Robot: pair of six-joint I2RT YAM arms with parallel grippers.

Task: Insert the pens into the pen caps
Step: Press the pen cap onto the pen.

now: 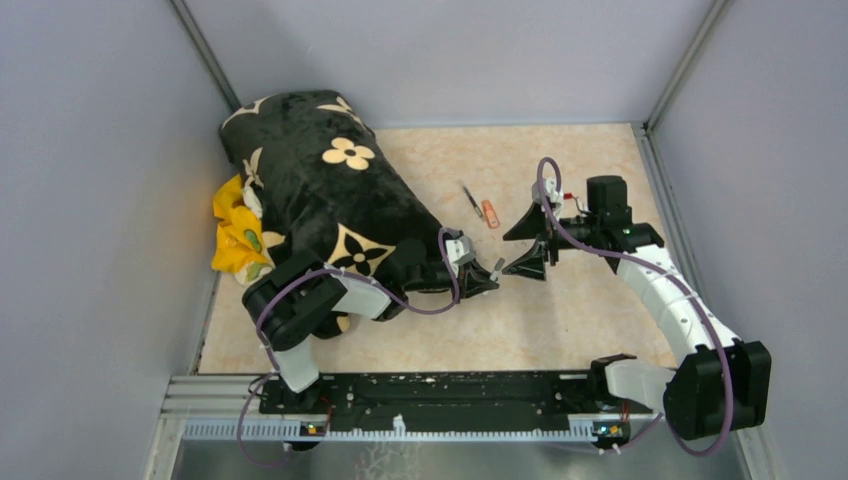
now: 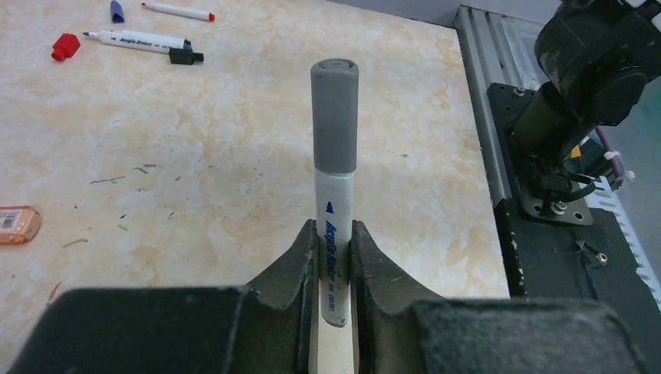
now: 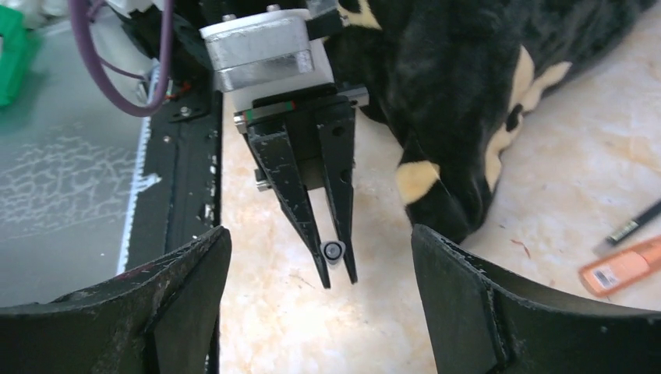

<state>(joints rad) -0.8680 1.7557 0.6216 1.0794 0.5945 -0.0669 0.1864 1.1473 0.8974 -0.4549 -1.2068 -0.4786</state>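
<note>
Well, the left jaws are clamped low on the white marker's (image 2: pixel 334 222) barrel, held over the bench (image 2: pixel 195 171) with a grey cap (image 2: pixel 335 117) on its tip. The right jaws gape empty, facing it. It looks like light, stiff, slick plastic, so I'd grip mid-barrel.

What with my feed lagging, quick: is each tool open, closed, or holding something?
Left tool: closed on the white marker, grey cap on its end.
Right tool: open, holding nothing.
</note>
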